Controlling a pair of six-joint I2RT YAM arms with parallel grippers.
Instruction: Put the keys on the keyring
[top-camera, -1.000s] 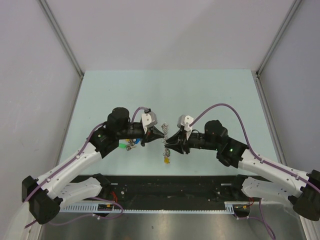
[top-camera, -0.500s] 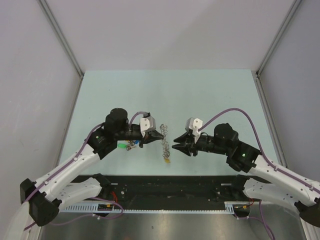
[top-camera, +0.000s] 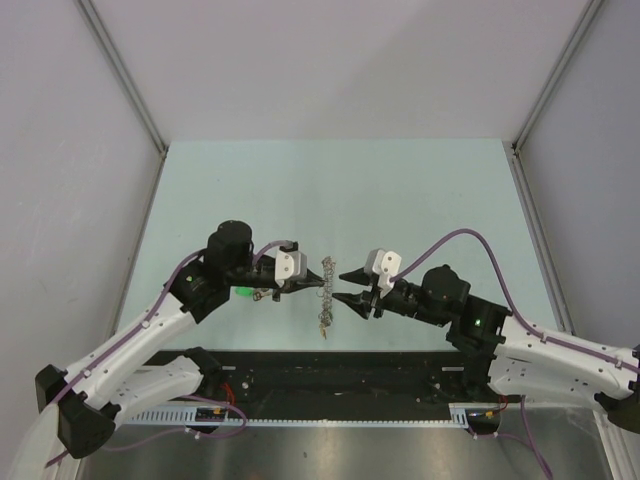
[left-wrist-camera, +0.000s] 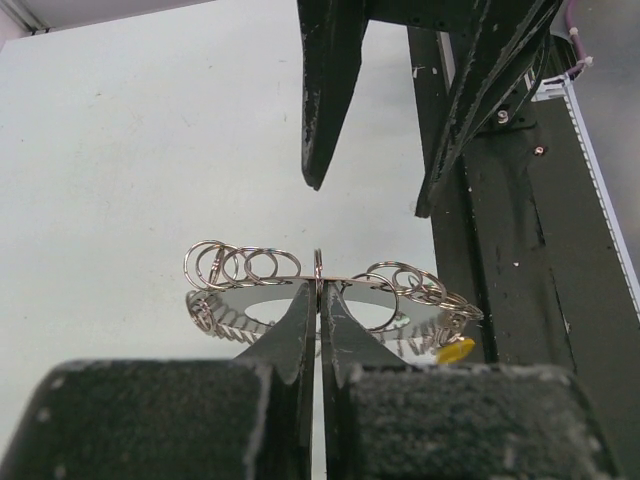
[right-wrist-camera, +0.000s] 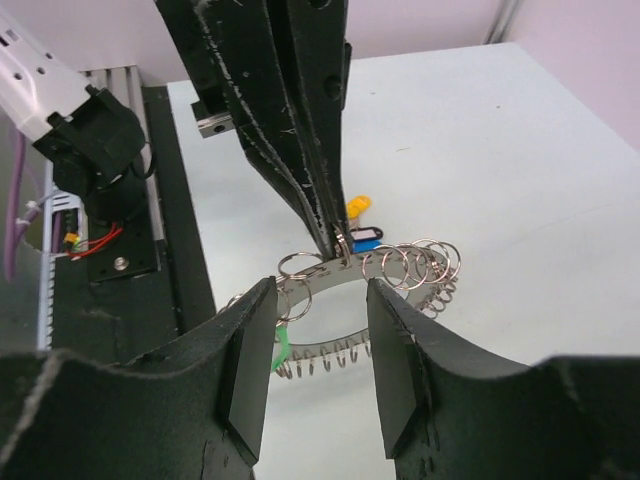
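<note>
Half-ready at best. Pinched the keyring (left-wrist-camera: 370, 285) edge-on in the left gripper (left-wrist-camera: 319, 300), jaws together on its band, aloft over the middle of the table's (top-camera: 400, 190) near edge. Faced it with the right gripper (right-wrist-camera: 320, 300), jaws apart, empty. Called for next, likely: closing the right gripper on the keyring to take hold of it.

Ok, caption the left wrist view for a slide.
Left gripper shut on the keyring rim; right gripper open opposite, over the pale table.

Two white-shelled arms (top-camera: 140, 335) with black joints (top-camera: 228, 245), looping purple cables (top-camera: 470, 238) — scuffed matte-black pincer fingers (right-wrist-camera: 250, 360).
</note>
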